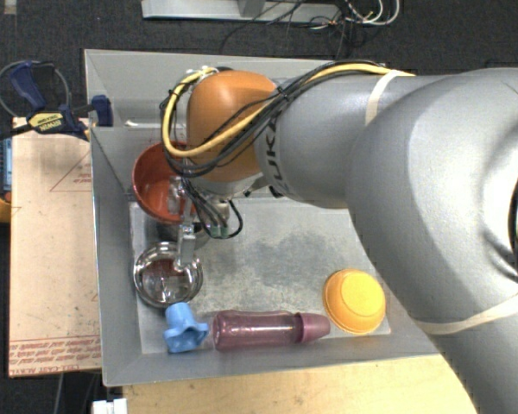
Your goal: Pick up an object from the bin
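The grey metal bin holds five loose things, each apart from the heap-free floor around it; farthest left, against the left wall and towards the far corner, sits a round red-orange plastic bowl, partly hidden under the robot's wrist; just nearer the camera, close beside that same wall, stands a shiny round steel bowl, mouth upward; the gripper hangs down from the wrist right over this steel bowl's far right rim, its slim metal tip reaching the rim, though whether it touches or grips the rim cannot be told, nor whether it is spread or closed; nothing is plainly seen in its grasp; at the near wall, just beside the steel bowl, lies a small light-blue plastic piece with a knobbly shape; touching it on its right lies a long dull-purple plastic cylinder with a narrower cap end, flat along the near wall; near its cap end rests a yellow-orange rounded plastic dome; above all this the rounded orange wrist cover, looped by yellow and black cables, joins the thick grey arm coming in from the right.
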Available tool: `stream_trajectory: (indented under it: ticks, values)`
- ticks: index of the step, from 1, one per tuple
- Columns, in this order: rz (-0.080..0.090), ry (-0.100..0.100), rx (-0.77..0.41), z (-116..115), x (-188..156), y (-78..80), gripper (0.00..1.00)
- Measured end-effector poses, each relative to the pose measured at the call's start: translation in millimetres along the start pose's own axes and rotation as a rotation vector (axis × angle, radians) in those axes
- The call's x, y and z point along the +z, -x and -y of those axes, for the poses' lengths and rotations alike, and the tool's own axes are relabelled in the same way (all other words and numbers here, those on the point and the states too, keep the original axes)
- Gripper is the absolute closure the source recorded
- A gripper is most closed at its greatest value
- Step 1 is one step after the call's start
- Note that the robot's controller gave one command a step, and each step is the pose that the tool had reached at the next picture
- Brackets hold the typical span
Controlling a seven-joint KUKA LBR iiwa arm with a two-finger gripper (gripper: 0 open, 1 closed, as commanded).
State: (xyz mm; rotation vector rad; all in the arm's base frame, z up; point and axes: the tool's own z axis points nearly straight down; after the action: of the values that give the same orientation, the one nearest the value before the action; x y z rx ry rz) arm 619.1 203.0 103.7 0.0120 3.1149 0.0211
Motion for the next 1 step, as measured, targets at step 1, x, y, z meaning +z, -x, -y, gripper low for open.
stream_trajectory:
  ticks: [1]
  values:
    - [0.012, 0.008, 0.015, -10.8, 12.3, 3.5, 0.0]
